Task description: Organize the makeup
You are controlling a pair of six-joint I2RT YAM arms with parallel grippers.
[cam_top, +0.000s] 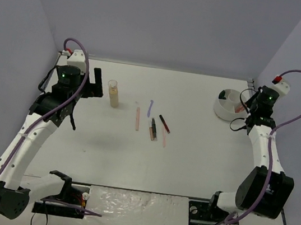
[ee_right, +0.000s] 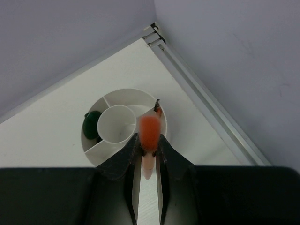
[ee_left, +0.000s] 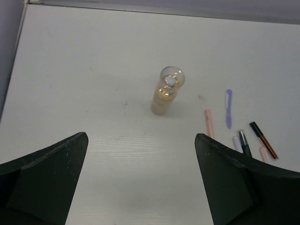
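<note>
A small clear bottle of beige liquid (cam_top: 114,93) (ee_left: 167,91) stands upright on the table. My left gripper (cam_top: 86,100) (ee_left: 140,136) is open wide just short of it, with nothing between its jaws. To the bottle's right lie thin sticks: pink (cam_top: 137,116) (ee_left: 209,123), lilac (cam_top: 150,108) (ee_left: 228,108), dark (cam_top: 151,128) and black-and-red (cam_top: 164,123) (ee_left: 262,139). My right gripper (cam_top: 240,111) (ee_right: 150,137) is shut on a pink-red stick (ee_right: 150,131) above the right edge of the white divided bowl (cam_top: 225,108) (ee_right: 123,93). In the bowl are a dark green disc (ee_right: 92,124) and a red stick with a black tip (ee_right: 157,108).
The bowl sits in the far right corner, close to the metal rail (ee_right: 206,101) along the table edge and the walls. Both arm bases stand at the near edge of the table.
</note>
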